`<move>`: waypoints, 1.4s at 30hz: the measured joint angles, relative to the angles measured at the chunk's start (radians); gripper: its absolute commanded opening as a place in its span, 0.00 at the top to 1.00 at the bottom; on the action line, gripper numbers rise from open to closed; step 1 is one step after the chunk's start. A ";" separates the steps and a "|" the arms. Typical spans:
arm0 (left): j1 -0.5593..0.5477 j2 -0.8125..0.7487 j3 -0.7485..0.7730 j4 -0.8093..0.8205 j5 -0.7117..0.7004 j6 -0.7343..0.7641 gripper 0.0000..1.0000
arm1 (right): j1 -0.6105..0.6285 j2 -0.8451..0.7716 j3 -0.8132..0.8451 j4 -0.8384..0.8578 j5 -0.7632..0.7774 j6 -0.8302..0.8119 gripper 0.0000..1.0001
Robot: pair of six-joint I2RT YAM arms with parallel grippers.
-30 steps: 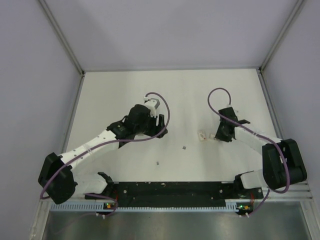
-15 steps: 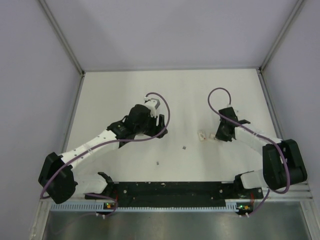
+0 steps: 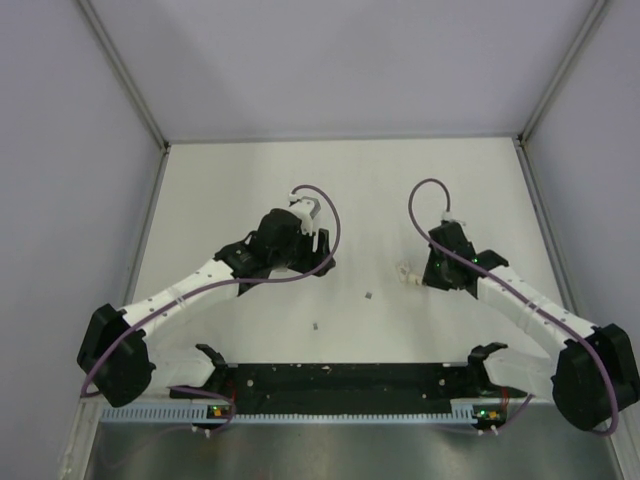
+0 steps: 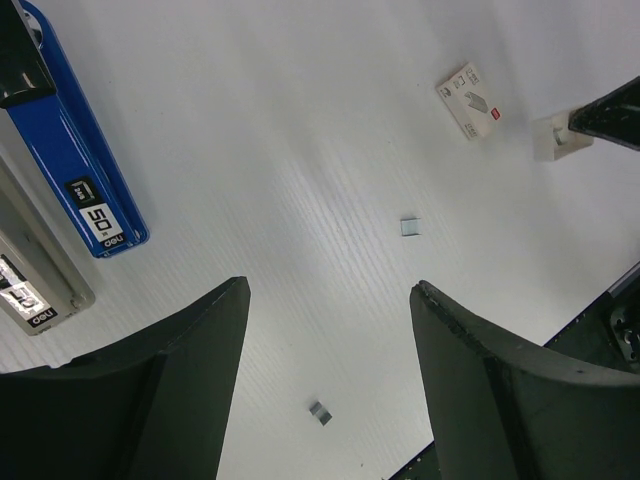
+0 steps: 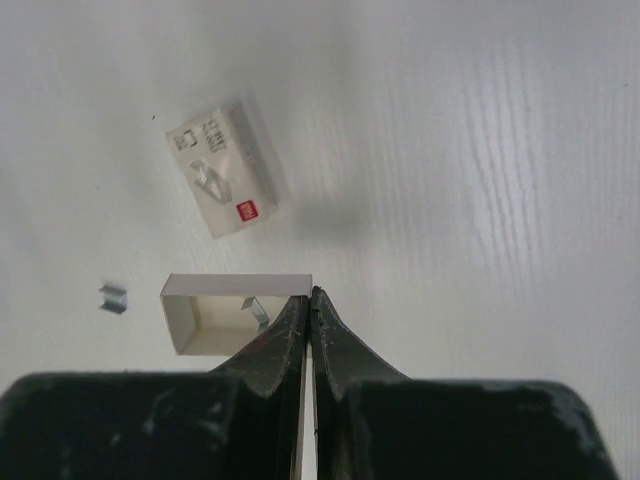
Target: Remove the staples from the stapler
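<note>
Pinching, seemingly, a thin wall of the open box (image 5: 215, 320) with the right pincer (image 5: 310, 296); holding the left pincer (image 4: 330, 288) spread beside the stapler (image 4: 70, 150) on the left of the desk (image 3: 400, 180). Risking flimsy card slipping free, scattering staples (image 5: 112, 298).

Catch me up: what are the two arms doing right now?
The right gripper is shut on the corner wall of a small open cardboard tray. The tray's printed sleeve lies next to it. The left gripper hangs open above the table, holding nothing. The blue stapler sits just outside its fingers. A few loose staples are scattered on the table between the arms.
</note>
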 measured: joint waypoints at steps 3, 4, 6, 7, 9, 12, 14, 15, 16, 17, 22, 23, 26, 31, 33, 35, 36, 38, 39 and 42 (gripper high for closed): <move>0.000 0.000 0.000 0.000 0.000 0.000 0.29 | 0.085 -0.013 0.000 -0.028 0.005 0.024 1.00; 0.000 0.000 0.000 0.000 0.000 0.000 0.29 | 0.111 -0.013 0.000 -0.035 0.007 0.032 1.00; 0.000 0.000 0.000 0.000 0.000 0.000 0.28 | 0.152 -0.012 0.000 -0.050 0.013 0.044 1.00; 0.000 0.000 0.000 0.000 0.000 0.000 0.28 | 0.172 -0.011 -0.002 -0.053 0.018 0.055 1.00; -0.001 0.000 0.000 0.000 -0.001 0.000 0.29 | 0.200 -0.007 -0.010 -0.057 0.023 0.069 1.00; -0.001 0.000 0.000 -0.001 -0.003 0.000 0.29 | 0.236 0.005 -0.040 -0.057 0.036 0.092 1.00; -0.001 -0.001 0.000 -0.001 -0.004 0.000 0.28 | 0.248 0.008 -0.067 -0.060 0.043 0.106 1.00; -0.001 -0.002 0.000 -0.001 -0.004 0.000 0.28 | 0.250 0.008 -0.077 -0.063 0.046 0.112 1.00; -0.001 -0.002 0.000 -0.002 -0.004 0.000 0.28 | 0.251 0.008 -0.087 -0.067 0.050 0.117 0.99; -0.001 -0.003 0.000 -0.002 -0.005 0.000 0.28 | 0.252 0.008 -0.097 -0.068 0.053 0.122 0.98; -0.003 -0.003 0.000 -0.002 -0.006 -0.004 0.29 | 0.253 0.005 -0.127 -0.068 0.052 0.143 0.86; -0.005 -0.003 0.000 -0.002 -0.008 -0.005 0.29 | 0.253 0.005 -0.130 -0.064 0.052 0.146 0.81; -0.009 -0.003 0.000 -0.002 -0.008 -0.005 0.29 | 0.253 0.005 -0.130 -0.063 0.051 0.148 0.73; -0.013 -0.002 0.000 -0.003 -0.009 -0.005 0.29 | 0.253 -0.006 -0.121 -0.084 0.051 0.142 0.68; -0.014 -0.002 0.000 -0.005 -0.011 -0.004 0.29 | 0.254 -0.014 -0.087 -0.110 0.052 0.132 0.66; -0.014 -0.003 0.000 -0.013 -0.013 -0.004 0.29 | 0.254 -0.024 -0.037 -0.126 0.048 0.108 0.64; -0.014 -0.005 0.000 -0.018 -0.016 -0.004 0.29 | 0.255 -0.027 -0.012 -0.125 0.043 0.094 0.64; -0.014 -0.014 0.000 -0.032 -0.019 -0.005 0.29 | 0.259 -0.025 0.039 -0.117 0.027 0.062 0.62; -0.015 -0.026 0.000 -0.039 -0.019 -0.005 0.29 | 0.264 -0.017 0.070 -0.111 0.021 0.039 0.60; -0.015 -0.080 0.000 -0.056 -0.024 -0.005 0.29 | 0.288 0.032 0.138 -0.081 0.000 -0.025 0.54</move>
